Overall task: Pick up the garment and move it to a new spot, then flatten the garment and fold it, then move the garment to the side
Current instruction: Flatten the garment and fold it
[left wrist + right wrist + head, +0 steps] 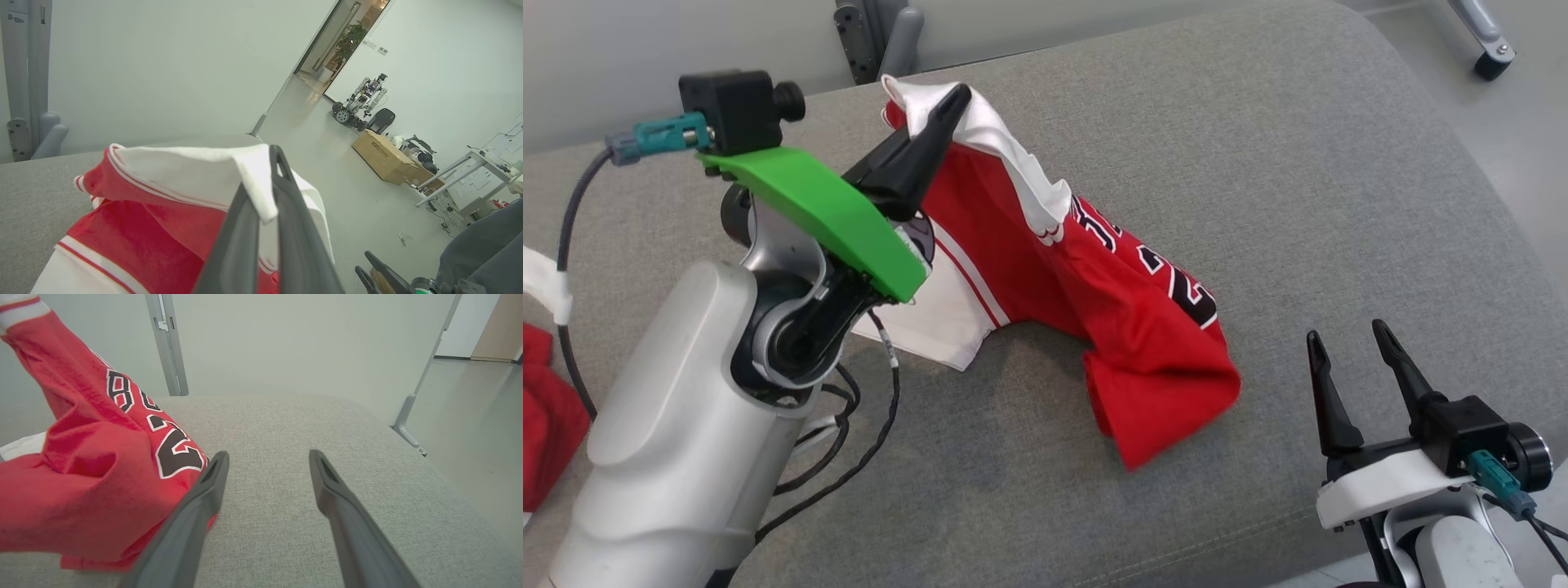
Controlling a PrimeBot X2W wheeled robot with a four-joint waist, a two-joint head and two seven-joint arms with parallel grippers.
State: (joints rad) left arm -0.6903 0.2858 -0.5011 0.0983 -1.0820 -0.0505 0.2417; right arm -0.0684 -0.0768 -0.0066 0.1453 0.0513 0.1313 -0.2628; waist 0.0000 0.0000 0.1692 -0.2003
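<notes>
One rumpled jersey (red, white-trimmed)

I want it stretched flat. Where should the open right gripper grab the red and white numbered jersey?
Probably its red corner, from the right: it lies bunched on the grey cushion nearest the right gripper, opposite the white edge pinched by the left gripper.

The head view looks from above, forward and down, onto the grey upholstered surface at a middle distance. The left wrist view sits very near behind the left gripper and faces almost level, past the surface edge to a doorway far away. The right wrist view sits low, looking along the right gripper over the surface toward a wall. All three views share the red jersey and the surface.
</notes>
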